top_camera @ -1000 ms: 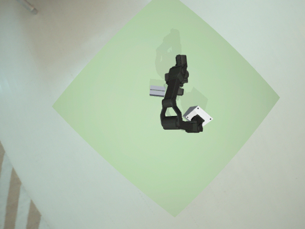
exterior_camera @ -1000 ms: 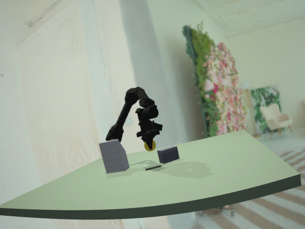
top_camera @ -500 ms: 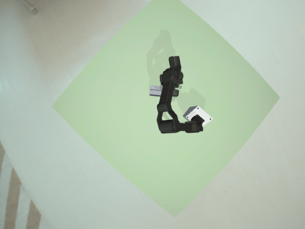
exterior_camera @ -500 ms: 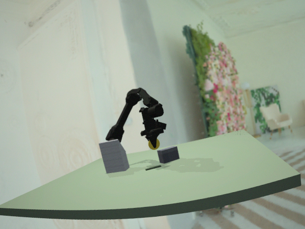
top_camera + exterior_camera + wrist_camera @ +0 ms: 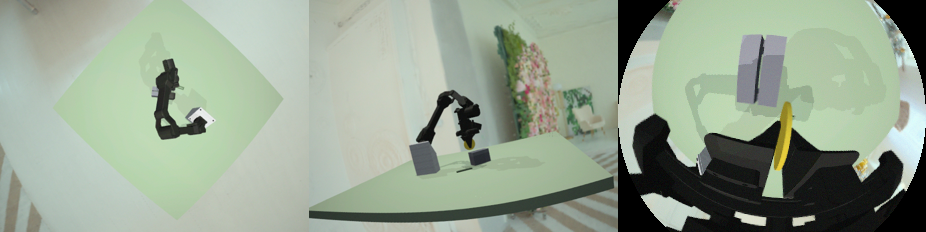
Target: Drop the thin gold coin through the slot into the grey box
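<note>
While the arm (image 5: 438, 112) arches over the pale green table (image 5: 534, 169), its jaws pinch the gold coin (image 5: 469, 144) by its upper part, holding it upright and edge-on in the wrist view. It hangs in the air just above the grey box (image 5: 479, 156), near the left end of the lid. The slot (image 5: 760, 66) shows as a dark line across the lid. To the near left of the box, the dark-green holder (image 5: 464, 170) lies flat on the table.

Cream panelled walls (image 5: 371, 87) enclose the room. A flower wall (image 5: 531, 94) stands at right, a pale armchair (image 5: 587, 118) beyond. Striped floor (image 5: 583, 214) below.
</note>
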`<move>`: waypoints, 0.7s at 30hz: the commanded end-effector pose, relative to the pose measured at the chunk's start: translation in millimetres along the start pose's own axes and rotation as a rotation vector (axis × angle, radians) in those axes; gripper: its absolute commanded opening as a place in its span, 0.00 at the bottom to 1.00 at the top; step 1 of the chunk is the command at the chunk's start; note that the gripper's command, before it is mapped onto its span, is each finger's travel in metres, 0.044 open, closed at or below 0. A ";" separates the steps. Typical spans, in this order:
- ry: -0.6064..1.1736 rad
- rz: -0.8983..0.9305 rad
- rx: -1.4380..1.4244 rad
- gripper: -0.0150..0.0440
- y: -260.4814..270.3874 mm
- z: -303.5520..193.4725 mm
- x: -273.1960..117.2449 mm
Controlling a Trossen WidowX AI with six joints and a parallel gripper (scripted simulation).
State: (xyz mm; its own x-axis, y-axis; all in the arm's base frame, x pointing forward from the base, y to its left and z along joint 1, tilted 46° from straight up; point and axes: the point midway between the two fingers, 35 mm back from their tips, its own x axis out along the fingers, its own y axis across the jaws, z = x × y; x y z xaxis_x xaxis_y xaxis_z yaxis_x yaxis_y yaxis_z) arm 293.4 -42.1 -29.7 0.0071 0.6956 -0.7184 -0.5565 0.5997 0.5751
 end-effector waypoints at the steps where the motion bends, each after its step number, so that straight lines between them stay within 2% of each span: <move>1: -0.007 -0.002 -0.002 0.25 4.1 10.4 -1.9; 21: -0.013 0.012 -0.010 0.25 33.2 52.6 -1.2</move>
State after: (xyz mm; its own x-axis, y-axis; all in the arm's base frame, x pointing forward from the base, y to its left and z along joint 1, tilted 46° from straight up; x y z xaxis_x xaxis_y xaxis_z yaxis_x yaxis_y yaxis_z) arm 314.8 -6.7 4.3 0.0051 0.7052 -0.7089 -0.5629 0.5880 0.5808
